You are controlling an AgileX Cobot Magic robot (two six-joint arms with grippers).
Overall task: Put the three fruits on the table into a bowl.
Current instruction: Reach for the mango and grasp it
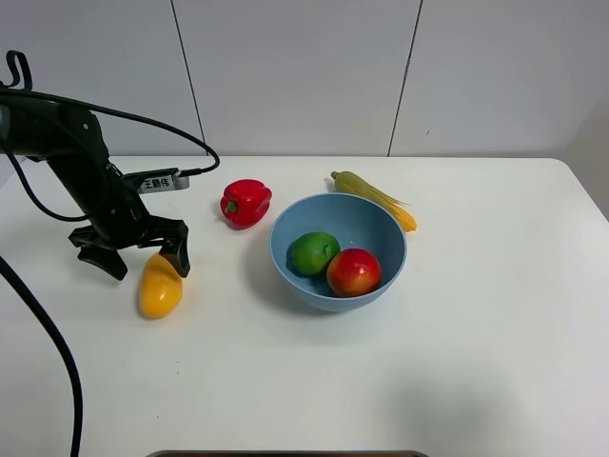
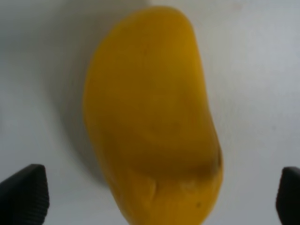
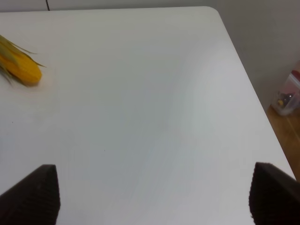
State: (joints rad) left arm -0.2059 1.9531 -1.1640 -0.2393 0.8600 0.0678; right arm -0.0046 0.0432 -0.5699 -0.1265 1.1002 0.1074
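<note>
On our big white table [image 1: 476, 362], the blue bowl [image 1: 381, 228] holds two fruits. The mango [image 1: 160, 290] lies on the table, left of the bowl. Our left gripper [image 1: 147, 268] hangs wide open over it. We should go lower, then squeeze its middle softly. Our right gripper [image 3: 152, 194] is open and empty.

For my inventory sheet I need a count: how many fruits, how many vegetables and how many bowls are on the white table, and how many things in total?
Fruits: 3 (mango, lime, pomegranate-like fruit)
Vegetables: 2 (red bell pepper, corn cob)
Bowls: 1 (light-blue bowl)
Total: 6
</note>
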